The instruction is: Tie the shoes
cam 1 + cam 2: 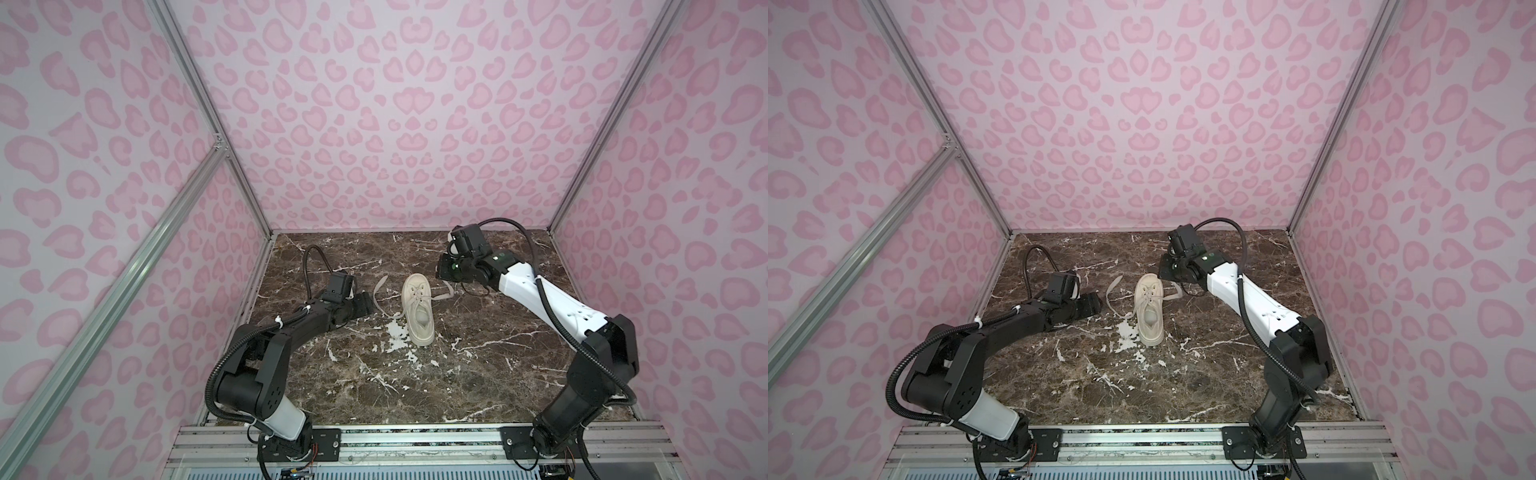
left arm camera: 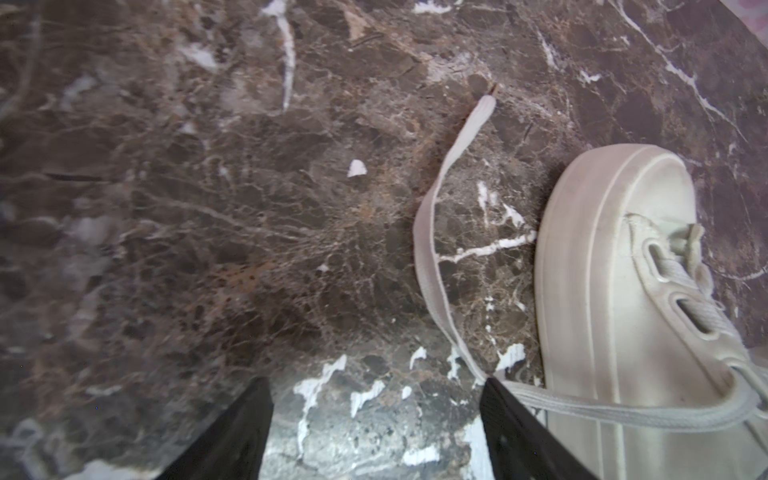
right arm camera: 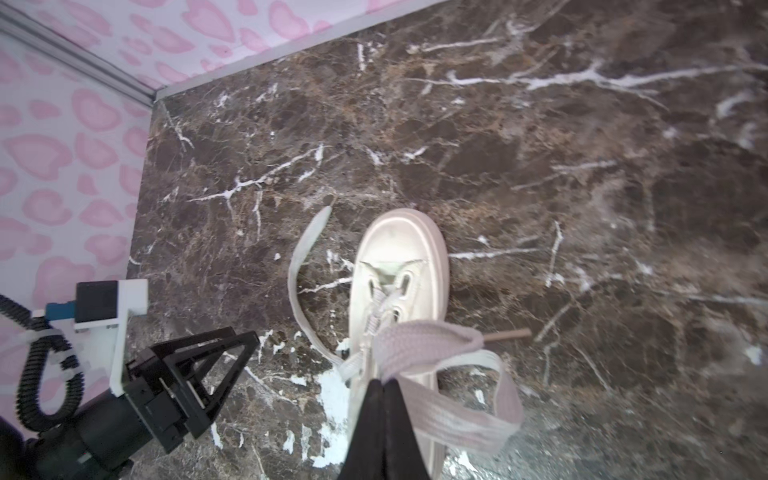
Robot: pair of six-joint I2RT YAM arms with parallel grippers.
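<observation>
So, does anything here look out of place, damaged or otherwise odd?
The shoe is untied: one lace trails loose over the table, the other lace is pinched in the shut right gripper. Beside the shoe's heel, white patches break the dark marble; they may be wear or only pattern.

A cream sneaker [image 1: 418,309] is seen standing on its sole on the marble table [image 1: 478,374]. To the sneaker's left, the left lace [image 1: 379,297] is laid loose, with the left gripper [image 1: 366,304] just beyond it. To the sneaker's right, the right lace [image 1: 442,296] is led up to the right gripper [image 1: 444,275].
</observation>
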